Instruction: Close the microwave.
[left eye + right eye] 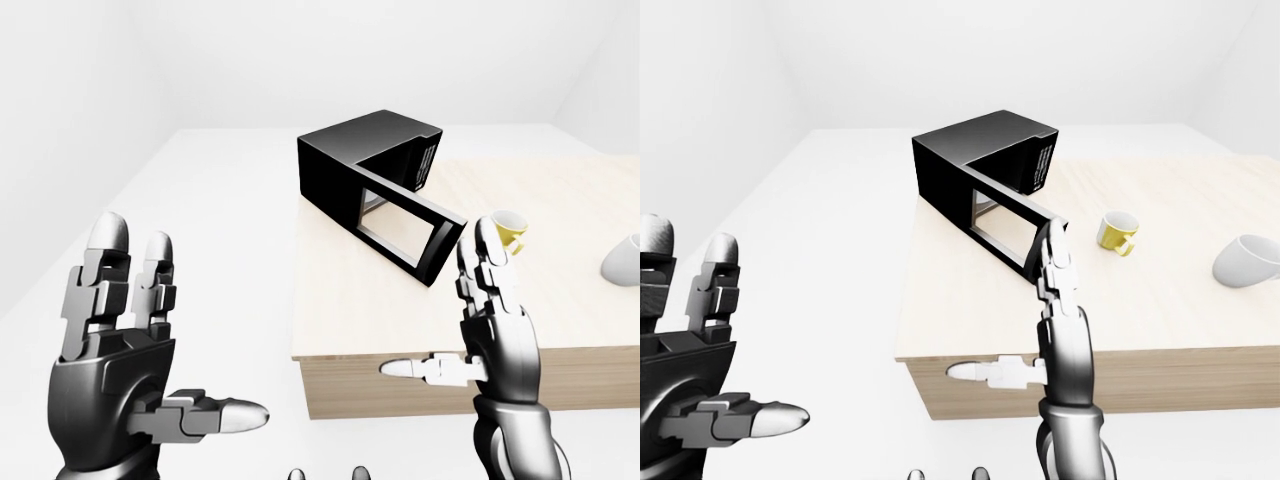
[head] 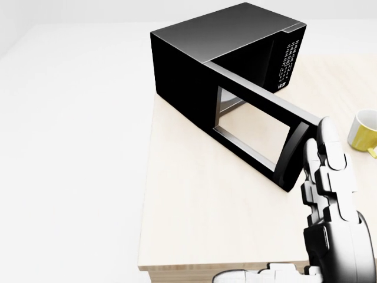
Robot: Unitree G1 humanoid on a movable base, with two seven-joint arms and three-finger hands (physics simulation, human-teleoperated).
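Observation:
The black microwave point(image 2: 227, 44) stands on the light wood table point(image 2: 194, 206), near its left edge. Its windowed door point(image 2: 253, 121) is swung wide open, with the handle edge point(image 2: 294, 156) pointing to the lower right of the head view. My right hand point(image 2: 321, 194) is open with its fingers upright, and its fingertips point(image 2: 327, 132) overlap the door's handle end. Whether they touch the door I cannot tell. My left hand point(image 1: 160, 330) is open too, held up at the lower left of the left-eye view, off the table and far from the microwave.
A yellow mug point(image 1: 1118, 231) stands on the table to the right of the door. A white bowl-like cup point(image 1: 1247, 260) lies further right. The table's near edge point(image 1: 450, 375) runs across the lower part of the eye views, with white floor to its left.

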